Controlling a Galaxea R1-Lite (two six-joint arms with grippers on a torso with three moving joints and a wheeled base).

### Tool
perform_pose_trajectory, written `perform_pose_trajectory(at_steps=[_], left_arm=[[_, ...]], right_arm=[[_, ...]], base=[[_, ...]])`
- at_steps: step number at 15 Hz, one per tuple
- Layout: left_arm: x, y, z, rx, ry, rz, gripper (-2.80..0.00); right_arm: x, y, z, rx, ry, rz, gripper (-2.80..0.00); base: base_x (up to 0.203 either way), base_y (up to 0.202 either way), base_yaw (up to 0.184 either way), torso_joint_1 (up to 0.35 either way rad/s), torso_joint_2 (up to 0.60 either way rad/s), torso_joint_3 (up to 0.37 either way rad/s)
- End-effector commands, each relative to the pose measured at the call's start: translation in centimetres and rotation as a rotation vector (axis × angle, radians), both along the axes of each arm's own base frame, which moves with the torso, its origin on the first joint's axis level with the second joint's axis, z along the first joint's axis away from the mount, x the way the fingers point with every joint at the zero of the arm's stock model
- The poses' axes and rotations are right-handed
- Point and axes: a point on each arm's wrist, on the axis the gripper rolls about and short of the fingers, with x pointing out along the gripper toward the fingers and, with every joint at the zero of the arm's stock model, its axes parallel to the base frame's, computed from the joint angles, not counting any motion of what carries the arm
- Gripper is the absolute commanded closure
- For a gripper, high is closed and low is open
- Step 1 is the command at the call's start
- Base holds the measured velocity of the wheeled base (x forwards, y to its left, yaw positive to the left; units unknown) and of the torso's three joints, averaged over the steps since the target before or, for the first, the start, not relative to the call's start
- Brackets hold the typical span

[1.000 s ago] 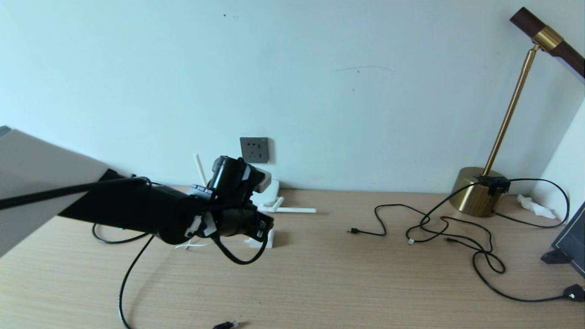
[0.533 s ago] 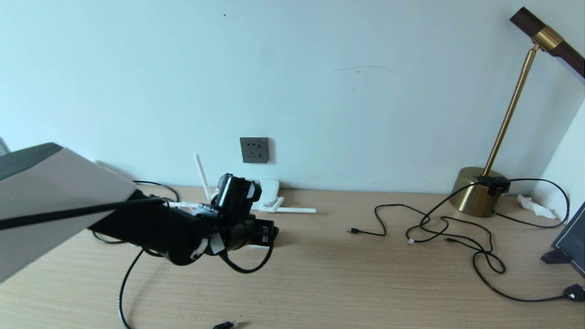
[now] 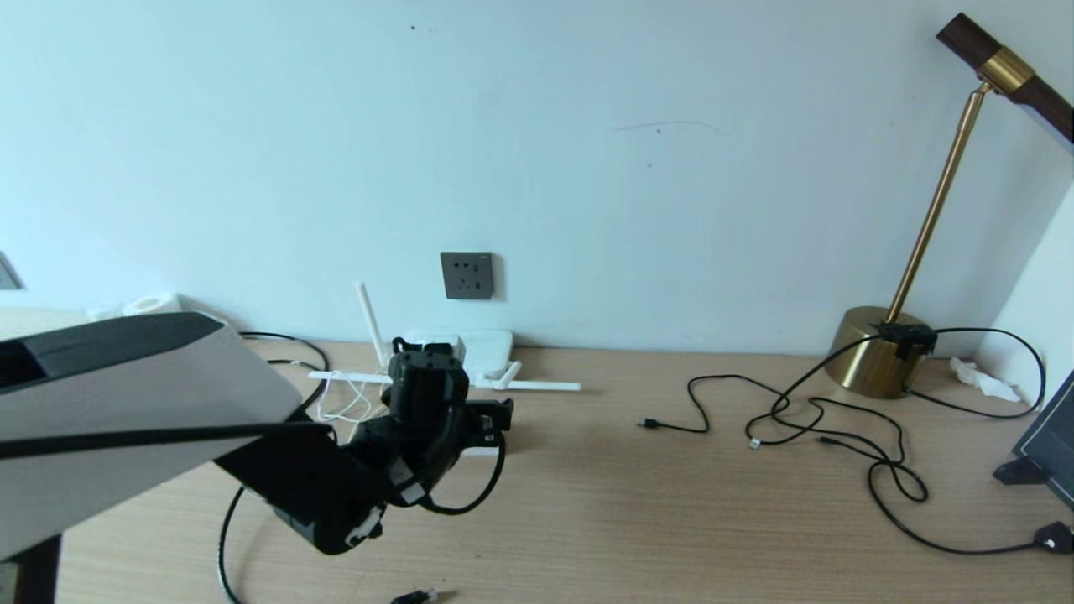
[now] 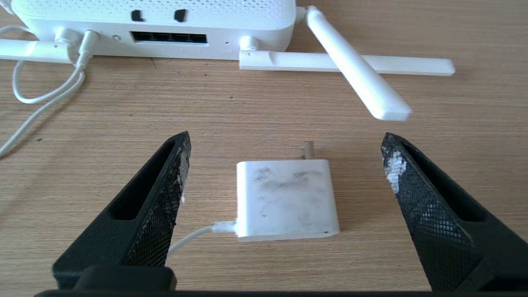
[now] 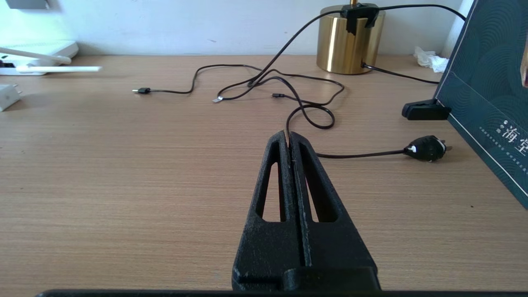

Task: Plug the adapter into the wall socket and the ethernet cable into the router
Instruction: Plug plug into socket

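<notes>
Since a second ago the left arm has swung down and back from in front of the wall socket (image 3: pixel 467 275), and its wrist now sits low over the wooden desk (image 3: pixel 638 512) instead of up near the outlet plate. The left gripper (image 4: pixel 284 165) hangs just above the desk with its fingers spread wide, gripping nothing; the adapter (image 4: pixel 286 200) lies flat on the wood between the two fingertips, touching neither. The adapter's metal prongs point away from the gripper toward the router (image 4: pixel 156 20), and its thin white cord (image 4: pixel 194 235) leaves the side facing the near finger. The router sits further back by the wall, its port row facing the gripper and some of its stick antennas (image 4: pixel 354 80) laid out along the desk. The socket is bare, well above the router. The ethernet cable's plug (image 3: pixel 415 596) lies at the desk's near edge, well apart from the router. The right gripper (image 5: pixel 288 138) is closed tight on nothing, low over the desk near the thin black cables (image 5: pixel 305 111).
</notes>
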Motion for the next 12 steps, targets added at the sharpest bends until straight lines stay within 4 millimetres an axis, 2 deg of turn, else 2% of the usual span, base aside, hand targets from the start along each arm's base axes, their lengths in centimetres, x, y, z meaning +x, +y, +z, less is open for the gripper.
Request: perform_pose_trajectory(at_steps=[1, 5, 12], left_arm=[[-0.4, -0.7, -1.9, 0.012, 0.004, 0.000, -2.80], [-0.6, -1.4, -3.9, 0.029, -0.003, 0.013, -2.80], [-0.7, -1.9, -4.7, 0.040, 0.005, 0.009, -2.80]], right_arm=[[0.1, 0.0, -0.2, 0.000, 0.009, -0.001, 0.00], [0.1, 0.0, -0.2, 0.000, 0.009, 0.000, 0.00], [0.1, 0.0, -0.2, 0.000, 0.009, 0.000, 0.00]], base=[[0.000, 0.000, 0.000, 0.000, 0.00, 0.000], [0.000, 0.000, 0.000, 0.000, 0.00, 0.000], [0.000, 0.000, 0.000, 0.000, 0.00, 0.000]])
